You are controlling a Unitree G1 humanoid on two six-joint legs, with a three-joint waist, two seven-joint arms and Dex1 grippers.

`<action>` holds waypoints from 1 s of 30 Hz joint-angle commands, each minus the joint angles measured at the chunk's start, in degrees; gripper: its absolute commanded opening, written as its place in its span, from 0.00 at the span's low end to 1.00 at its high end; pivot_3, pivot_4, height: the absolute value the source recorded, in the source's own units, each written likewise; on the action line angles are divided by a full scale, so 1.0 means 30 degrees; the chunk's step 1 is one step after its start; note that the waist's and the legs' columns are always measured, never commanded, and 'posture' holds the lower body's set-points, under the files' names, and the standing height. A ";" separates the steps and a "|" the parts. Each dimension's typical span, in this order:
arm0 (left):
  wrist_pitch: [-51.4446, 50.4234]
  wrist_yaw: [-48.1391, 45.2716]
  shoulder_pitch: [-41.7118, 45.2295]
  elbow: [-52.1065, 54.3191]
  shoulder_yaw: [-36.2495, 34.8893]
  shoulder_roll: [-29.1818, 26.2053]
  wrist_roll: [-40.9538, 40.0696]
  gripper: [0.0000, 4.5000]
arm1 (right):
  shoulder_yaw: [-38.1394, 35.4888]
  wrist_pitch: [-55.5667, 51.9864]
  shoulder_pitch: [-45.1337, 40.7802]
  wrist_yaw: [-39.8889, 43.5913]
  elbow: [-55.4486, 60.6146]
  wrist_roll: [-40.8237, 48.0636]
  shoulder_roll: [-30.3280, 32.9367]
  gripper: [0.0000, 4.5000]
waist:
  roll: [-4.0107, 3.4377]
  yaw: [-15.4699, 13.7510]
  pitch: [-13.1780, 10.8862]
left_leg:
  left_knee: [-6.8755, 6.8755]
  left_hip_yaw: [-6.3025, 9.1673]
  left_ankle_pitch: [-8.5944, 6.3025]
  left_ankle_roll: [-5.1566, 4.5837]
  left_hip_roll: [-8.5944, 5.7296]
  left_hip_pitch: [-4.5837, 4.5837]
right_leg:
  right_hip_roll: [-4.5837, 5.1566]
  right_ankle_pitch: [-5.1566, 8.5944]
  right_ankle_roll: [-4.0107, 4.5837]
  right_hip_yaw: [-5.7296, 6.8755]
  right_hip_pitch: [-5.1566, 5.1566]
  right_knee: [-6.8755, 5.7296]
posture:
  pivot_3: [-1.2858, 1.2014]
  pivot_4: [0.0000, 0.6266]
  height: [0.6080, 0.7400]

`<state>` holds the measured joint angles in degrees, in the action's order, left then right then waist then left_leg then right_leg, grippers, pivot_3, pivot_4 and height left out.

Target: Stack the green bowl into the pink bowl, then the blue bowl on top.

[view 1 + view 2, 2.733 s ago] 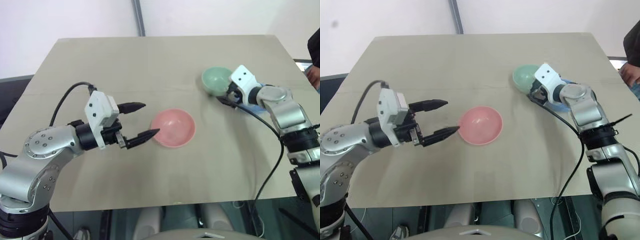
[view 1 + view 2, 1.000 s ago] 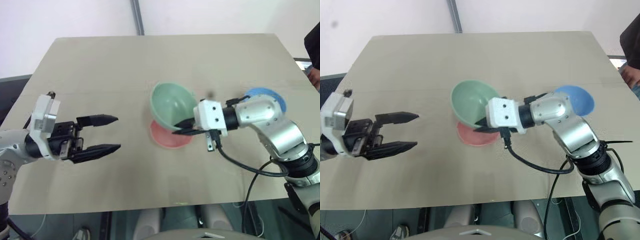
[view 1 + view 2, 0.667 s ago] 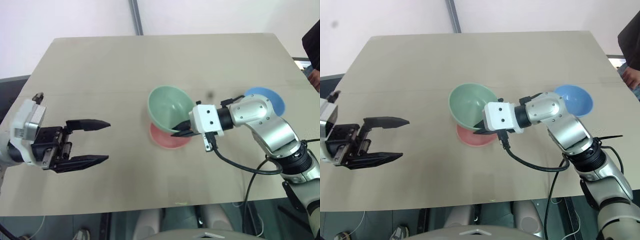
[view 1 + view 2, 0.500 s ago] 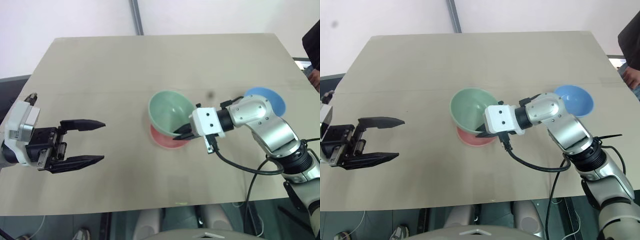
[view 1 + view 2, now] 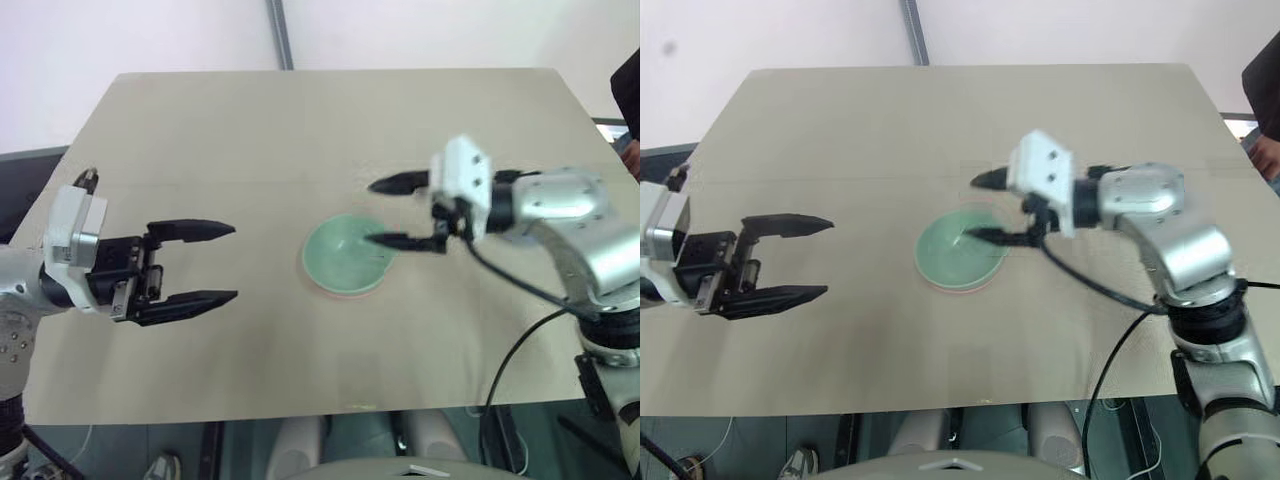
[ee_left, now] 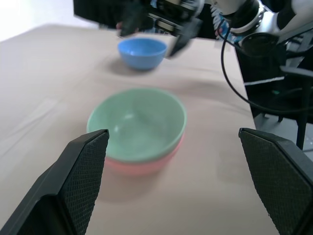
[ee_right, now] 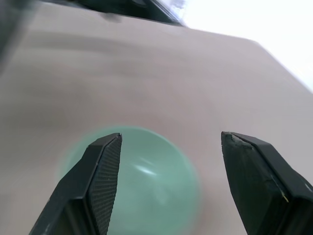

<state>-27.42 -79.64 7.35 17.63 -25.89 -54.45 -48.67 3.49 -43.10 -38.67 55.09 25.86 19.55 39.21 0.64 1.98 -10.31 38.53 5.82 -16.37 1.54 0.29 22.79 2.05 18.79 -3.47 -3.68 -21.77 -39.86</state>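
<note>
The green bowl [image 5: 346, 253] sits nested in the pink bowl [image 6: 142, 165], just below the empty, parted right gripper [image 5: 388, 212]; left gripper [image 5: 212, 262] gapes idle.

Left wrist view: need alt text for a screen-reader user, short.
A glossy mint-green bowl sits nested in a salmon-pink bowl on a beige table, framed by the left tool's two open black fingers. Beyond it stands a sky-blue bowl, with the right tool open at the top of the view.

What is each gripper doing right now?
Left gripper: open, holding nothing.
Right gripper: open, holding nothing, above the green bowl.
</note>
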 commanded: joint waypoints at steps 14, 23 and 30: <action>-0.0110 0.1022 0.3252 0.0222 0.2706 0.0807 -0.0166 1.00 | -0.2990 -0.2781 0.5961 -0.6771 -0.1933 -0.3002 0.1789 0.78 | -0.0012 0.0609 -0.0004 | 0.0000 -0.0116 -0.0005 -0.0013 -0.0009 -0.0033 | -0.0054 -0.0001 0.0001 -0.0114 -0.0015 -0.0037 | 0.52 0.24 1.00; -0.0238 0.1407 0.2641 0.0805 0.2098 0.0677 -0.0363 1.00 | -0.1966 -0.1145 0.5211 -0.6292 -0.4600 -0.3180 0.1807 0.39 | -0.0013 0.0558 -0.0004 | 0.0002 -0.0116 -0.0004 -0.0011 -0.0011 -0.0021 | -0.0041 -0.0001 0.0001 -0.0104 -0.0014 -0.0025 | 0.52 0.24 1.00; -0.0244 0.1846 0.2006 0.0995 0.1597 0.0702 -0.0465 1.00 | -0.1007 0.3105 0.5099 -0.4427 -0.4029 -0.3573 0.2294 0.00 | -0.0014 0.0579 -0.0004 | 0.0005 -0.0108 -0.0004 -0.0012 -0.0006 -0.0020 | -0.0041 -0.0001 0.0001 -0.0102 -0.0014 -0.0024 | 0.52 0.24 1.00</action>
<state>-28.37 -74.52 13.52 19.08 -18.79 -51.75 -49.11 1.03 -38.75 -22.42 39.78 10.36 8.48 44.83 0.60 3.72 -10.33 38.54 5.50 -16.38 1.50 0.28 22.73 1.92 18.79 -3.47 -3.99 -21.81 -39.93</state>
